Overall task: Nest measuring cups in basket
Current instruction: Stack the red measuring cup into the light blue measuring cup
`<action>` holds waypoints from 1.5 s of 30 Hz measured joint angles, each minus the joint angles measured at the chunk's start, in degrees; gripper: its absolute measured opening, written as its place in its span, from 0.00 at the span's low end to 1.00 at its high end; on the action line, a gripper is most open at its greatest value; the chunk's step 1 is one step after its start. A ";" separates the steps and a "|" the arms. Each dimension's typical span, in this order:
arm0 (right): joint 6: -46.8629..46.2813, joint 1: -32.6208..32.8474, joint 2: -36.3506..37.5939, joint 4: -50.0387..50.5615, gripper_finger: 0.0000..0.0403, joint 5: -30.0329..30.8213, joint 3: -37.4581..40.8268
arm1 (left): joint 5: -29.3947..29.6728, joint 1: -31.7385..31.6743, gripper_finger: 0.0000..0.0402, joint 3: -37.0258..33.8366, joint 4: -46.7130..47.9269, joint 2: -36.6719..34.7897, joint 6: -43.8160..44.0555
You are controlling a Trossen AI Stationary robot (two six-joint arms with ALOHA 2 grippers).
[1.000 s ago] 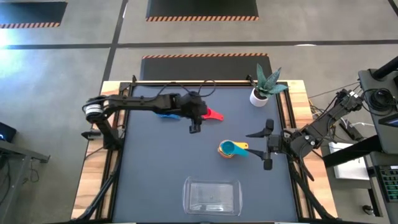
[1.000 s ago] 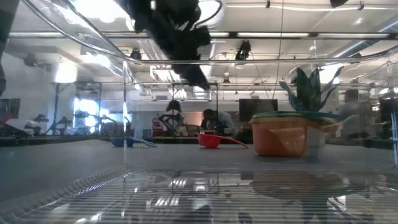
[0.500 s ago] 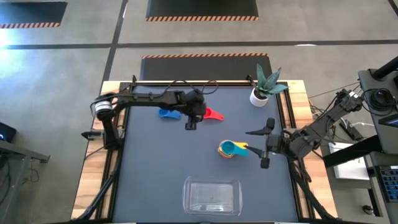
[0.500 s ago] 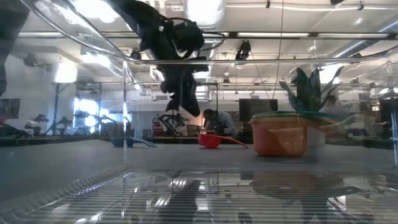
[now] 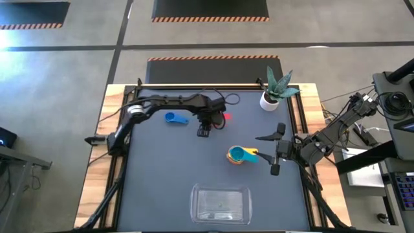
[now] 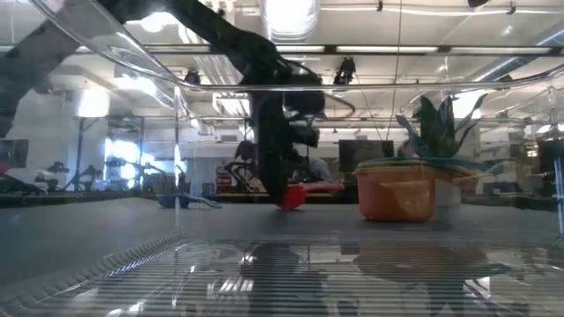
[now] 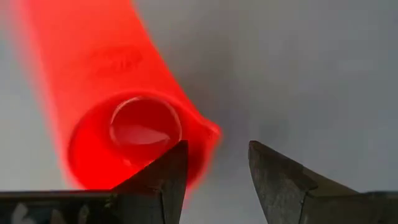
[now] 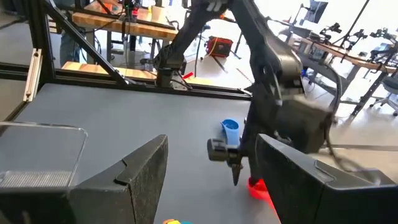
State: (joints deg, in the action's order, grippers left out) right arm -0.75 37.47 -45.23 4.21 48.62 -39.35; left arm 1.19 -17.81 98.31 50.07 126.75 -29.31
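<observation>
The red measuring cup (image 7: 134,134) lies on the dark table mat, its handle (image 7: 87,50) flat; in the high view the red cup (image 5: 225,117) sits in the far middle. My left gripper (image 7: 216,155) is open and points down at the cup (image 6: 291,195). A blue cup (image 5: 173,118) lies left of it. An orange stack of nested cups (image 5: 240,155) stands mid-table. My right gripper (image 5: 276,150) waits open beside the stack. The clear basket (image 5: 221,204) stands at the near edge. My left gripper comes from above, pointing down, with one finger (image 7: 171,171) over the inside of the red cup's bowl and the other outside its rim (image 7: 208,134). Whether either finger touches the wall, I cannot tell. The cup rests on the mat.
A white pot with a green plant (image 5: 270,100) stands at the far right corner. The basket's clear wall (image 6: 132,53) fills the front of the low view. Open mat lies between the stack and the basket. People and workbenches show in the room behind.
My left gripper has tipped from slanting to pointing straight down and has dropped from well above the table to the red cup, shifting slightly toward the table's right. My right gripper has kept still.
</observation>
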 joint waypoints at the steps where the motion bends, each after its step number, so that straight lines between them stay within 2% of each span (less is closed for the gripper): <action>1: 0.00 0.00 0.00 0.02 0.58 -0.01 0.00 | 0.44 -0.08 0.38 1.19 1.61 1.19 -0.01; 4: 0.01 0.00 0.00 0.24 0.58 -0.08 0.00 | 0.96 -0.12 0.37 4.39 4.55 3.58 0.23; 7: -0.09 0.00 0.00 0.37 0.58 -0.13 0.01 | 1.08 -0.12 0.31 6.31 5.99 4.82 0.88; 10: -0.13 0.00 0.00 0.49 0.58 -0.13 0.02 | 1.23 0.03 0.20 7.16 5.55 4.99 1.30; 12: -0.13 0.00 0.00 0.61 0.58 -0.13 0.02 | 1.54 0.01 0.08 7.86 4.78 4.97 2.07; 14: -0.25 0.00 0.00 0.63 0.58 -0.13 0.02 | 1.41 -0.09 0.02 8.82 5.94 4.88 3.86; 20: -0.34 0.01 0.10 0.73 0.58 0.60 0.02 | 1.55 2.46 0.00 12.69 12.50 3.40 7.87; 26: -2.98 2.93 1.36 5.55 0.58 17.91 -0.42 | 1.55 11.04 0.00 15.97 14.42 0.84 7.63; 31: -2.33 8.38 2.96 5.81 0.58 24.47 -0.44 | 2.68 19.07 0.00 17.66 12.18 0.75 1.80; 37: -1.70 18.90 5.85 5.78 0.58 36.43 -0.48 | 6.05 23.72 0.00 20.40 9.94 0.71 -0.47; 40: -1.66 22.36 5.94 5.78 0.58 40.63 -0.50 | 6.03 24.53 0.00 21.52 8.02 0.71 -2.40; 45: -1.68 23.80 5.83 5.68 0.58 41.38 -0.50 | 2.87 24.45 0.00 20.73 1.51 0.67 -5.15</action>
State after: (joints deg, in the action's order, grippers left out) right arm -2.44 61.28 -39.40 9.89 90.00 -39.86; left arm 4.06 6.63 119.04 51.58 127.42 -34.46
